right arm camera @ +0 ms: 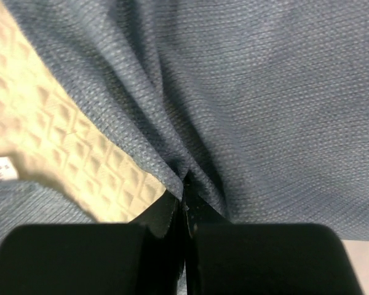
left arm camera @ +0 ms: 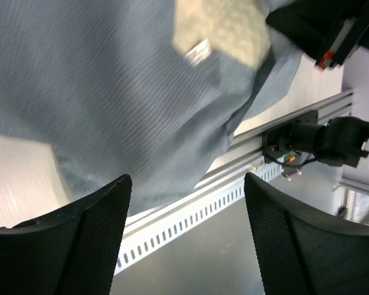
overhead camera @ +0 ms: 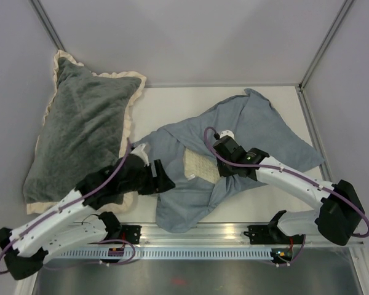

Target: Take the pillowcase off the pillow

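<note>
The grey-blue pillowcase lies crumpled across the middle of the table, with the cream quilted pillow showing through its opening. My right gripper is shut on a fold of the pillowcase beside the exposed pillow. My left gripper is open and empty at the pillowcase's left side. In the left wrist view its fingers stand wide apart above the cloth and the pillow shows at the top with a small white tag.
A large dark grey plush pillow with a cream ruffle lies at the left. A metal rail runs along the table's near edge. Enclosure walls and posts bound the back and sides.
</note>
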Motion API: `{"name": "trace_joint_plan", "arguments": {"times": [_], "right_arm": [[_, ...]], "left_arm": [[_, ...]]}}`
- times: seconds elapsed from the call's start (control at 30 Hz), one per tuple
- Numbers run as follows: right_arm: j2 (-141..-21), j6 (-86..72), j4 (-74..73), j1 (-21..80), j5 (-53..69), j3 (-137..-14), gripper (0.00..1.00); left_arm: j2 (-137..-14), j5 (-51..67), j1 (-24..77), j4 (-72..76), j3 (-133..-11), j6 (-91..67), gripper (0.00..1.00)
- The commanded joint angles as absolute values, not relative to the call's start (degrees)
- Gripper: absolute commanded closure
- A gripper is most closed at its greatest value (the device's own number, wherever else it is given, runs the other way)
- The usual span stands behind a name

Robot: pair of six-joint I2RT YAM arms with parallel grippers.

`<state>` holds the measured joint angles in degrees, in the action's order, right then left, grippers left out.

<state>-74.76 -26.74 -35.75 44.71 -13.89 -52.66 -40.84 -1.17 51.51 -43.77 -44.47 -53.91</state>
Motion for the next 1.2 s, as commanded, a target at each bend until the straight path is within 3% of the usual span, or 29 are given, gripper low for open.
{"name": "trace_joint_plan", "arguments": {"times": [0.0, 0.13, 0.3, 0.4, 0.53, 0.6, 0.63, 0.73, 0.93, 1.07, 1.13, 1.17], "right_arm": [[-72.2, -25.3, -33.9, 44.6, -10.5, -54.3, 0.98], [-70.1, -24.9, -34.4, 44.6, -9.7, -54.2, 0.97], [-68.2, -24.2, -35.5, 44.6, -10.6, -54.7, 0.96], [-67.4, -24.0, -35.0, 44.6, -10.9, -54.3, 0.96], [-68.5, -24.2, -34.1, 44.6, -10.8, -53.9, 0.96], [-68.9, -24.1, -33.7, 44.6, -10.6, -53.7, 0.96], [-69.1, -24.1, -33.7, 44.6, -10.7, -53.7, 0.96], [-69.0, -24.1, -33.3, 44.6, -10.8, -53.5, 0.96], [-69.1, -24.2, -33.9, 44.6, -12.7, -53.0, 1.00], [-68.2, -23.2, -35.7, 44.6, -12.7, -54.0, 1.00], [-66.3, -21.3, -35.9, 44.8, -9.2, -55.7, 0.91], [-65.6, -21.0, -36.1, 46.3, -8.9, -56.5, 0.65]], "left_arm": [[-54.7, -6.6, 51.7, -45.8, -56.8, -45.6, 0.16], [-66.8, -12.3, 51.6, -48.6, -66.8, -43.2, 0.07], [-77.9, -13.0, 51.6, -50.5, -68.9, -42.3, 0.06], [-76.9, -10.8, 51.7, -47.7, -65.0, -42.5, 0.08], [-71.8, -7.3, 51.7, -43.2, -55.8, -43.9, 0.24], [-70.0, -4.5, 51.7, -41.6, -52.9, -44.3, 0.42], [-67.8, -3.9, 51.7, -41.0, -50.3, -45.1, 0.62], [-61.6, -2.5, 51.8, -39.6, -43.9, -48.6, 0.98], [-42.9, -0.3, 51.9, -35.3, -29.7, -60.7, 0.98], [-29.3, 6.4, 51.9, -25.0, -19.4, -67.0, 0.98], [-28.8, 7.7, 51.9, -22.2, -16.5, -67.1, 0.98], [-30.4, 8.4, 51.9, -20.4, -16.6, -66.6, 0.98]]}}
